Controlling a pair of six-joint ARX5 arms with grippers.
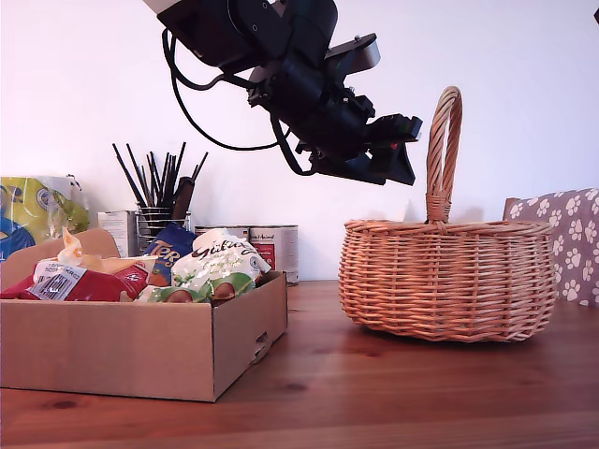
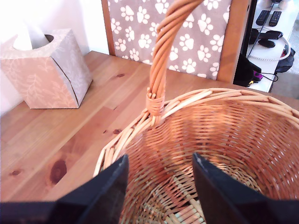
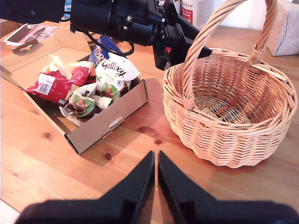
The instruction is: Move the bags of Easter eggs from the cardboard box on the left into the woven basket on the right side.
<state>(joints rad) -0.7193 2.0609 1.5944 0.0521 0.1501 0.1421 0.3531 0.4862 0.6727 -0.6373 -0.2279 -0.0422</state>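
My first gripper (image 2: 159, 186) hangs released and empty over the woven basket (image 1: 447, 281), my second gripper (image 3: 155, 175) clenched; the Galaxy egg bags (image 3: 112, 77) sit in the cardboard box (image 1: 140, 351), exterior view's 8 o'clock, so I'd descend square onto the top bag.

The gripper (image 2: 159, 182) hangs over the wicker basket (image 2: 261, 135), its two dark fingers (image 2: 110, 186) spread apart with nothing between them. The basket's woven handle (image 2: 163, 60) rises just ahead. On the wooden table (image 2: 60, 144) beyond stands a tissue box (image 2: 44, 70), with a paw-print cushion (image 2: 201, 32) behind.
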